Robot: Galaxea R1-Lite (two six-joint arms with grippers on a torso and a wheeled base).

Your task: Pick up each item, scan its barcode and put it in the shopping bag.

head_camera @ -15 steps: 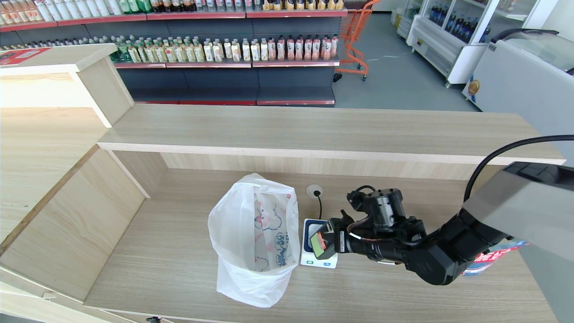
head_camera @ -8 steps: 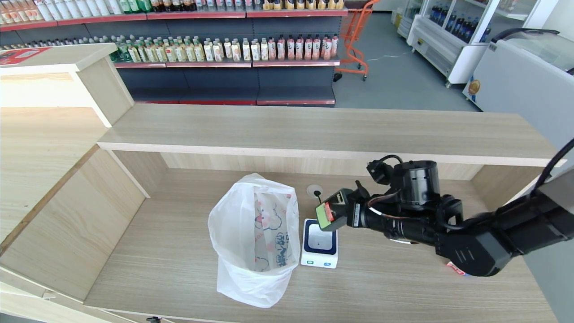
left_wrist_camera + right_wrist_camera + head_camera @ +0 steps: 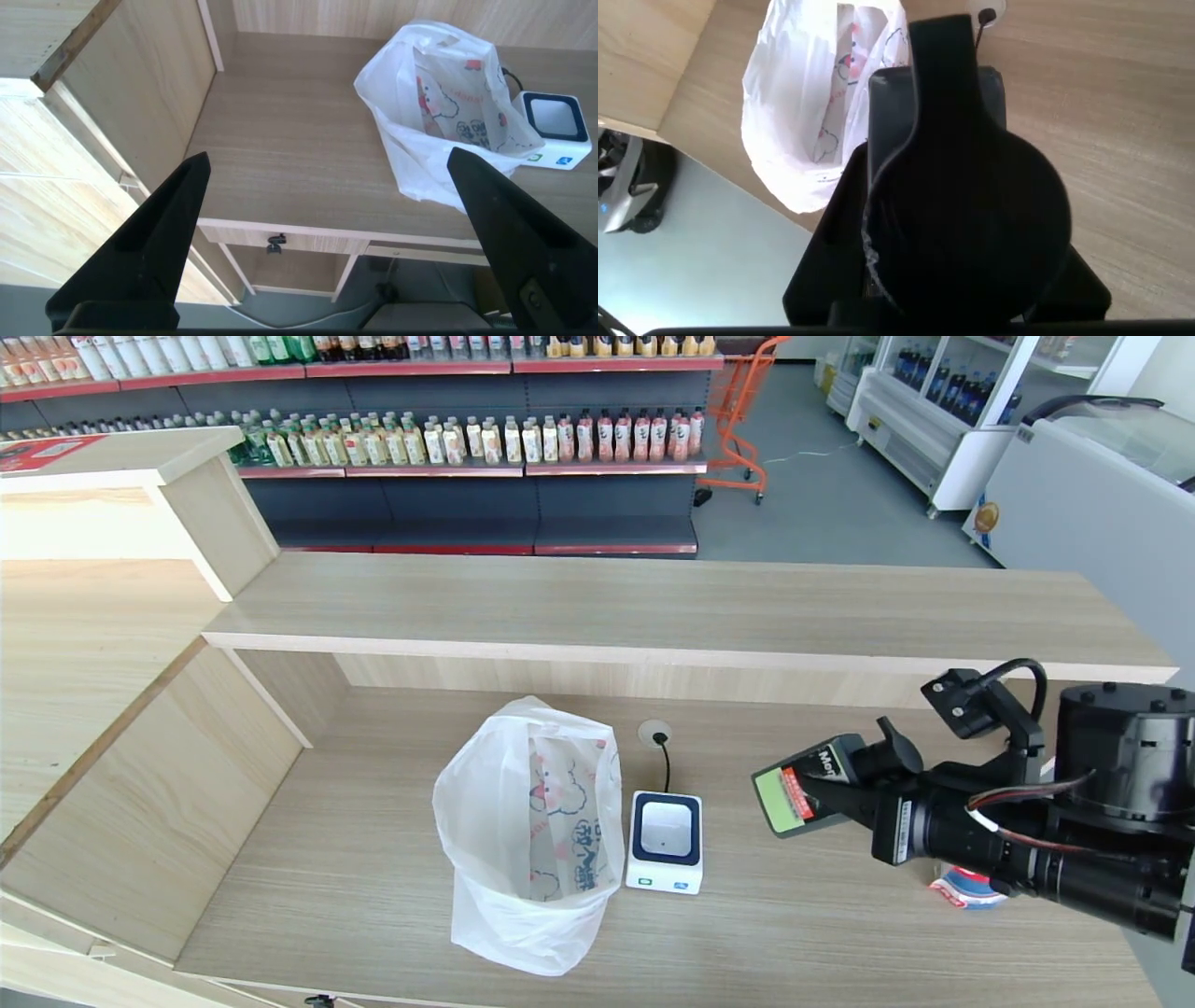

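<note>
A white shopping bag [image 3: 532,821] stands open on the lower counter, with print on its plastic. Right of the bag sits a small white barcode scanner [image 3: 666,840] with a dark-framed window. My right gripper [image 3: 845,782] is shut on a small dark box [image 3: 801,791] with a green and red label, held in the air right of the scanner and clear of it. In the right wrist view the box [image 3: 952,159] hides the fingers and the bag [image 3: 808,121] lies beyond. My left gripper [image 3: 327,163] hangs open off the counter's near left, the bag [image 3: 439,103] and scanner [image 3: 556,121] ahead.
A red and blue packet [image 3: 966,887] lies on the counter under my right arm. The scanner's black cable [image 3: 665,761] runs back to a grommet. A raised ledge [image 3: 653,616] borders the far side and a wooden side wall [image 3: 187,803] closes the left.
My right gripper, holding the box, has risen from just over the scanner and swung away to the right. The bag and scanner have stayed put.
</note>
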